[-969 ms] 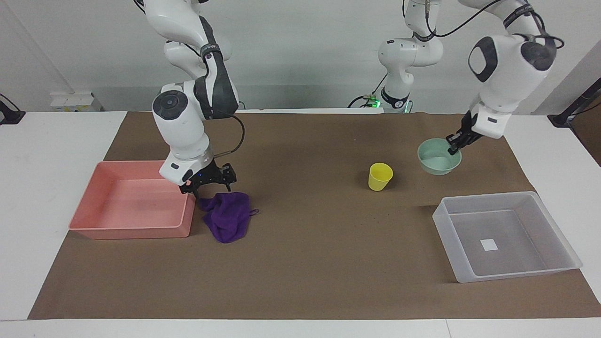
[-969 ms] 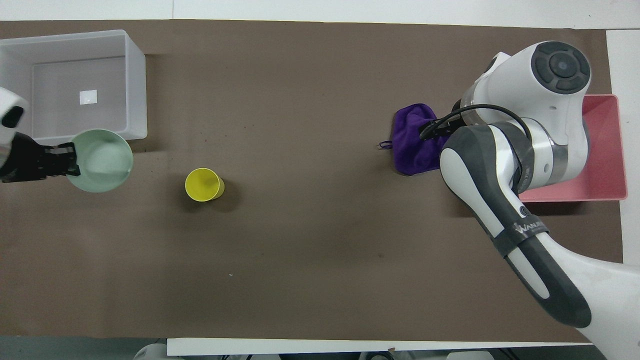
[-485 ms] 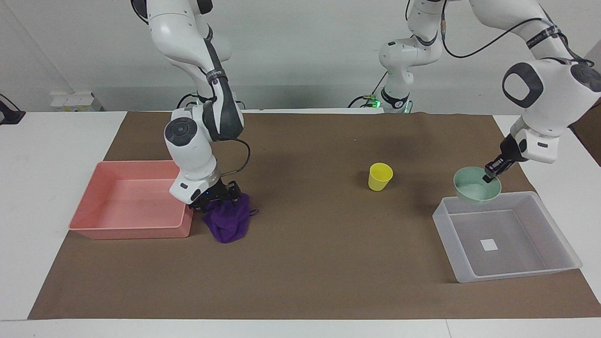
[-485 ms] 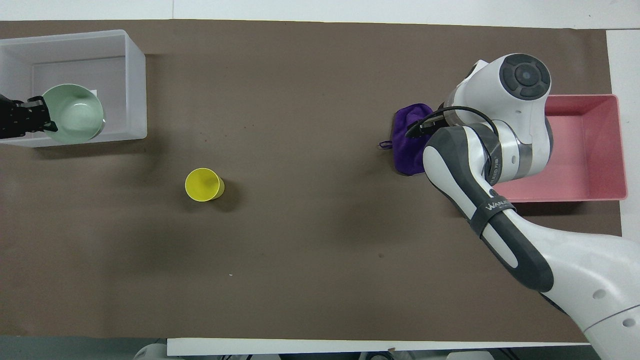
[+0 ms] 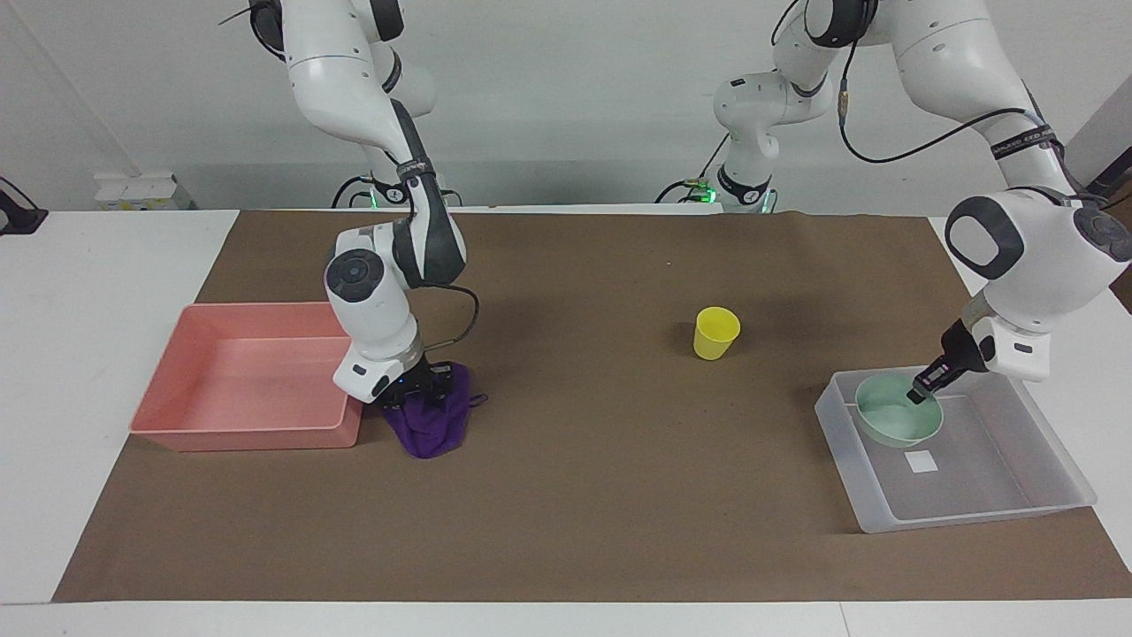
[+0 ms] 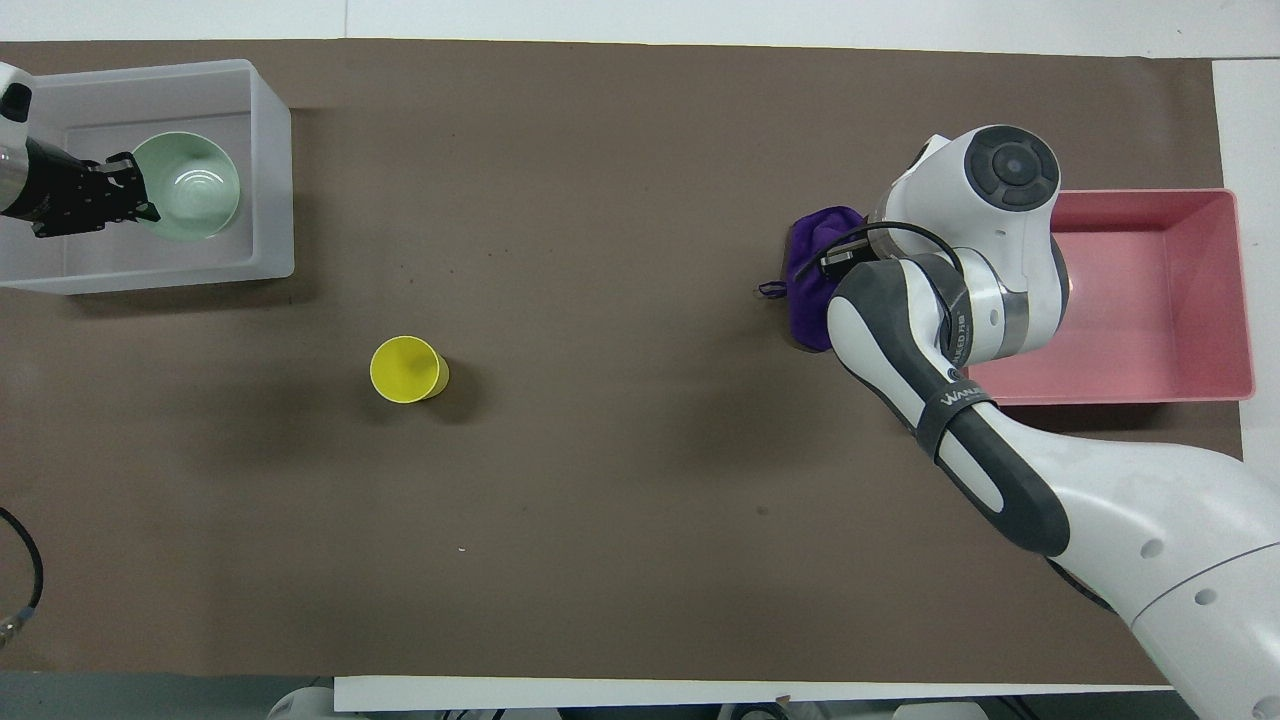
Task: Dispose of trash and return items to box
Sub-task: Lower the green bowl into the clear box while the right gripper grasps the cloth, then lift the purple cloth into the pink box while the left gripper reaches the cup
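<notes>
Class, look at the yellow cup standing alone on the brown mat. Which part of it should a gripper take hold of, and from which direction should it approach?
Probably the rim, from straight above. The yellow cup stands upright with its mouth open upward and bare mat all round, so one finger can go inside and one outside the thin wall. The wall narrows toward the base, so a side grip lower down might slip.

Facing view: camera mounted high across the desk (image 5: 566, 531), aimed back at both arm bases and the wall; wide framing, whole brown mat in shot.

Overhead view: camera high above the robots' end, pointed steeply down and forward; arms enter from the left and right edges.

The two views are half a turn apart. Shared in both: mat, pink tray (image 5: 177, 425) (image 6: 1200, 385), clear box (image 5: 973, 518) (image 6: 270, 160), yellow cup (image 5: 715, 333) (image 6: 405, 369). The wall and arm bases appear only in the facing view.
</notes>
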Robot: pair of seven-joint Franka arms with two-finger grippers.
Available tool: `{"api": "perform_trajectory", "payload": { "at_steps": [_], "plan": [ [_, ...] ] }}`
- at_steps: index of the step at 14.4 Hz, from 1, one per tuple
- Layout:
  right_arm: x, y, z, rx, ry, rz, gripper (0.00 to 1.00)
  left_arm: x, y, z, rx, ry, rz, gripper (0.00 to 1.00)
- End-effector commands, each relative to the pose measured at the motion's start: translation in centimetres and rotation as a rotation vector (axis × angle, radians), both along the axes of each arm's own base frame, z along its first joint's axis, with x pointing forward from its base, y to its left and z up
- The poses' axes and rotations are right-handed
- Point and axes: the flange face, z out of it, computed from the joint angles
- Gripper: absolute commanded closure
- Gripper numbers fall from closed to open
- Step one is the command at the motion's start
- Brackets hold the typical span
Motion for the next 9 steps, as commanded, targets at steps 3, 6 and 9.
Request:
{"api": "perform_trajectory", "payload": {
  "at_steps": [3, 6, 9],
  "plan": [
    [-0.6, 1.7, 2.6, 0.008, -0.003, -0.04, 1.0, 2.3, 3.0, -4.8, 0.011, -0.032, 0.034, 1.0],
    [-1.3, 1.0, 6.6, 0.005, 0.002, -0.047, 1.0, 2.9, 3.6, -6.6, 0.045, -0.075, 0.027, 1.0],
    [-2.4, 0.4, 11.2, 0.0, 0.012, -0.049, 1.0, 2.5, 3.7, -6.5, 0.049, -0.068, -0.001, 0.21]
  ]
}}
